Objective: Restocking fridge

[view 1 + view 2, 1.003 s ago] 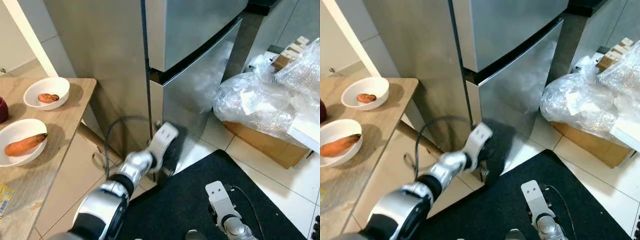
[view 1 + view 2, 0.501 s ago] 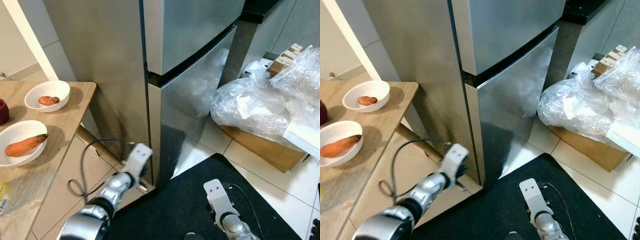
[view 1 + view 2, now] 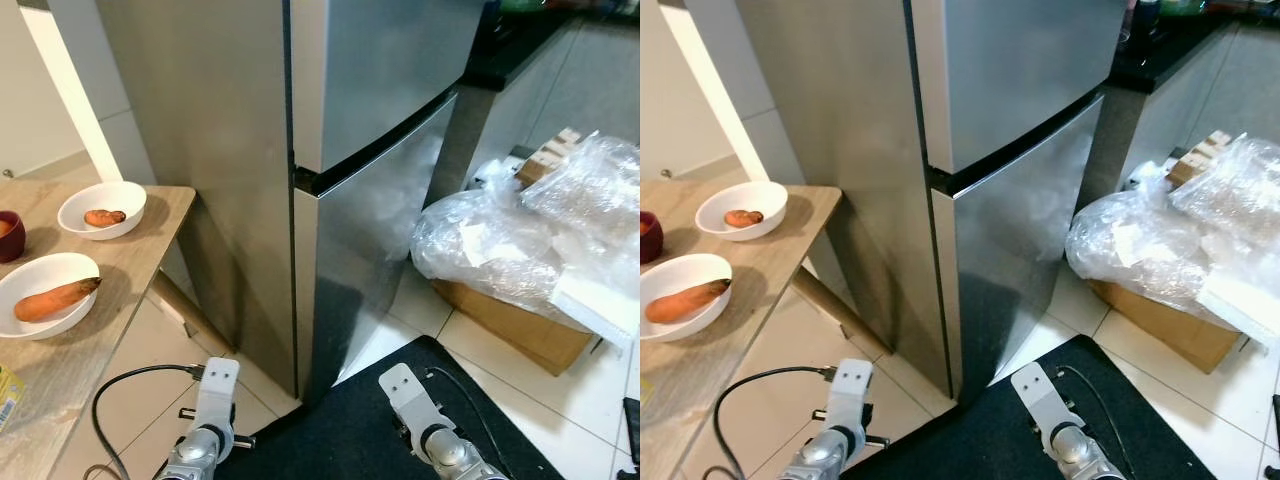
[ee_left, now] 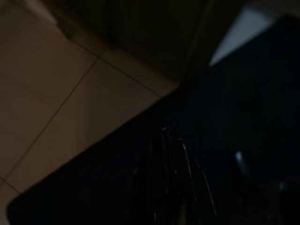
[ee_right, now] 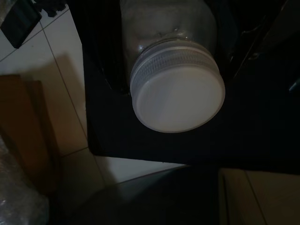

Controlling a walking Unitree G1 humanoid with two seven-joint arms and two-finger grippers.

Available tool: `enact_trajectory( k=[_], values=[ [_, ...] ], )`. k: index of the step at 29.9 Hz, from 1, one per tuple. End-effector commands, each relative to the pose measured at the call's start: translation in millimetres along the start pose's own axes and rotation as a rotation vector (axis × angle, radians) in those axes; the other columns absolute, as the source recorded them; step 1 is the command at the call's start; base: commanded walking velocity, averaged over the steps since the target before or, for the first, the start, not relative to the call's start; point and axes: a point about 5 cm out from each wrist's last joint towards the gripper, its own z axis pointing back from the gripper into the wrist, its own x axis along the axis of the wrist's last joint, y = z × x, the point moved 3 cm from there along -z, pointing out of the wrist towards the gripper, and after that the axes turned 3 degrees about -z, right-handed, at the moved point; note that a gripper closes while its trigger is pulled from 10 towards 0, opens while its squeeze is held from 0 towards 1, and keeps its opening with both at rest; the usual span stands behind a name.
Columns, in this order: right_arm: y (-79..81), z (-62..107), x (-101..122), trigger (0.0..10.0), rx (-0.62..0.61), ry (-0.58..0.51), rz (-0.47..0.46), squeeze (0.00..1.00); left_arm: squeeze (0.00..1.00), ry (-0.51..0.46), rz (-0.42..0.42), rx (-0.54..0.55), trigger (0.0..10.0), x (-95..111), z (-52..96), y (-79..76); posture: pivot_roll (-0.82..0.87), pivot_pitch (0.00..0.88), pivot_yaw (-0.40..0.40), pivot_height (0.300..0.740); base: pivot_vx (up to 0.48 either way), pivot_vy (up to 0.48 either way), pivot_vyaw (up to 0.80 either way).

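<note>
Right wrist view: jar [image 5: 176, 89] in right tool [image 5: 173, 56].

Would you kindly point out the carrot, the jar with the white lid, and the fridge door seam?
carrot [image 3: 56, 299], left eye view, middle of its body
jar [image 5: 177, 96], right wrist view, centre of white lid
fridge door seam [image 3: 375, 150], left eye view, dark gap between doors
</note>
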Motion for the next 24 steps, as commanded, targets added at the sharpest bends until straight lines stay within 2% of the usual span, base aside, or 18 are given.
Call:
enact_trajectory(
  k=[1,8,15,20,23,24],
  values=[
    [-0.5,-0.6,-0.9,10.0,0.000,0.016,0.011,0.00,0.00,0.004,0.034,0.046,10.0,-2.0,1.4,9.7,-0.12,0.015,-0.024,0.740,0.000,0.000,0.00],
    [0.3,-0.6,-3.1,10.0,-0.006,0.033,-0.014,0.00,0.00,0.021,0.004,0.030,10.0,-4.6,1.2,5.5,-0.12,0.011,-0.016,0.740,0.000,0.000,0.00],
    [1.5,3.0,-16.7,10.0,-0.030,0.075,-0.039,0.00,0.00,0.035,-0.005,-0.017,10.0,-12.2,2.5,-6.3,-0.13,0.005,0.011,0.740,0.000,0.000,0.00],
    [1.2,4.3,-20.8,10.0,-0.037,0.083,-0.044,0.00,0.00,0.038,-0.032,-0.036,10.0,-12.6,2.4,-9.8,-0.12,0.004,0.015,0.740,0.000,-0.387,0.00],
    [0.4,4.7,-21.9,10.0,-0.044,0.086,-0.050,0.00,0.00,0.026,-0.022,-0.023,10.0,-10.3,2.2,-7.0,-0.13,0.004,0.022,0.740,0.000,-0.480,0.00],
    [0.1,4.9,-22.3,10.0,-0.048,0.087,-0.052,0.00,0.00,0.029,0.008,-0.010,10.0,-10.2,2.2,-4.2,-0.13,0.004,0.023,0.740,0.000,0.000,0.00]
  ],
)
